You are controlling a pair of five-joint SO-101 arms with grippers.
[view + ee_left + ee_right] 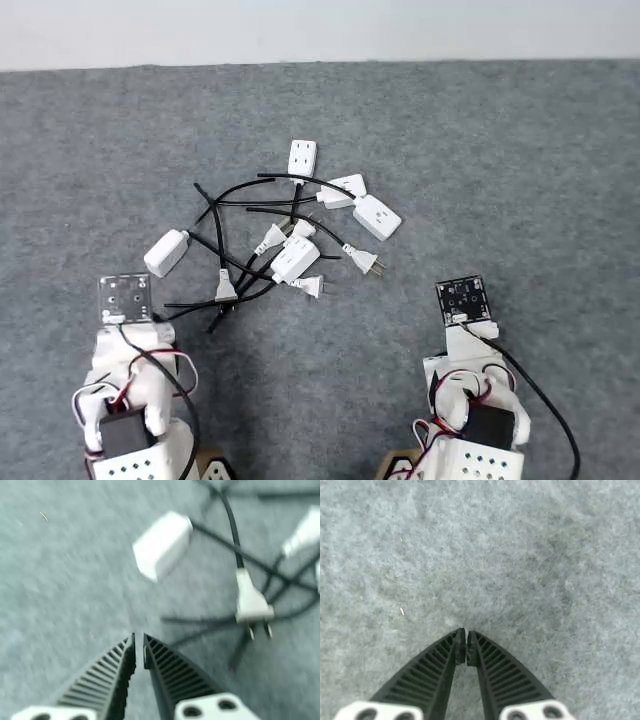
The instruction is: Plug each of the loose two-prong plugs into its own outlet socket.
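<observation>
White two-prong plugs point(366, 262) and sockets point(377, 216) lay tangled in black cords point(231, 525). Left gripper point(139, 642) and right gripper point(465, 637) were both pinched closed, holding nothing.

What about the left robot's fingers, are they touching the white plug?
Apart. The left wrist view shows a gap of grey carpet between the left fingers and the white plug.

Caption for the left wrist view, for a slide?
Left tool, shut and empty, over grey mat, facing a white outlet socket and a loose two-prong plug.
</observation>
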